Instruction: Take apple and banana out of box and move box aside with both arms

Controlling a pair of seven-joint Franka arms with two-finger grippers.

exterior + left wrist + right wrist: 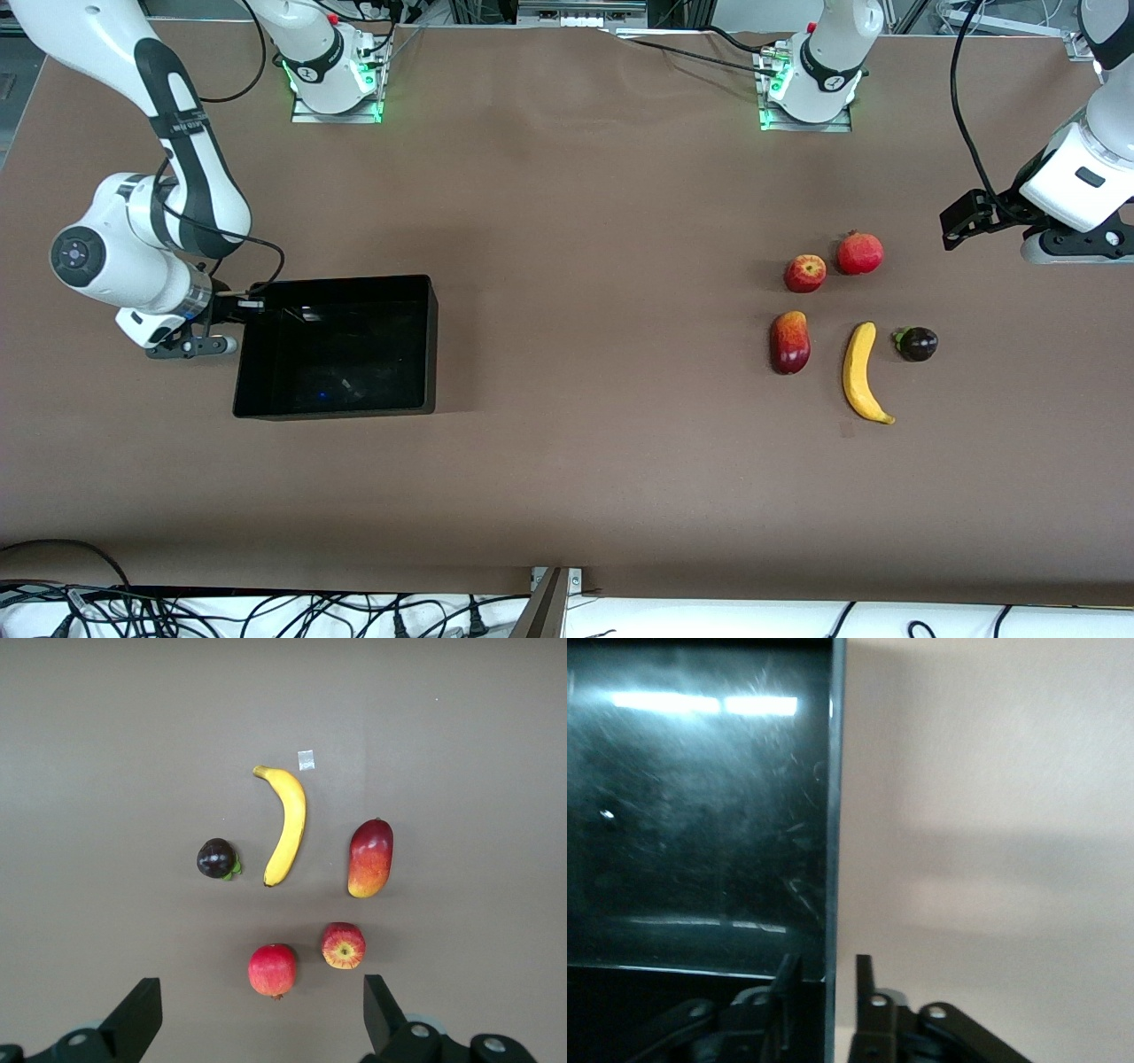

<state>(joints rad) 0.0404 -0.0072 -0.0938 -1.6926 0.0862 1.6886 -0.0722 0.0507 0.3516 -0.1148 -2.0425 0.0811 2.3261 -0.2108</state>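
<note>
The black box (431, 346) lies toward the right arm's end of the table. My right gripper (252, 304) sits at its corner, open, with one finger inside and one outside the wall (831, 815); the right gripper (826, 961) shows a small gap on each side of that wall. The fruits lie toward the left arm's end: pomegranate (859, 253), apple (804, 273), mango (790, 342), banana (862, 372), mangosteen (917, 344). My left gripper (966, 220) hangs open and empty over the table beside them. In its wrist view the left gripper (259, 983) frames the pomegranate (272, 967) and apple (343, 944).
The box is empty inside. A small scrap of tape (306, 760) lies on the brown table by the banana's tip. Both arm bases (335, 66) (811, 75) stand along the table edge farthest from the front camera. Cables hang past the nearest edge.
</note>
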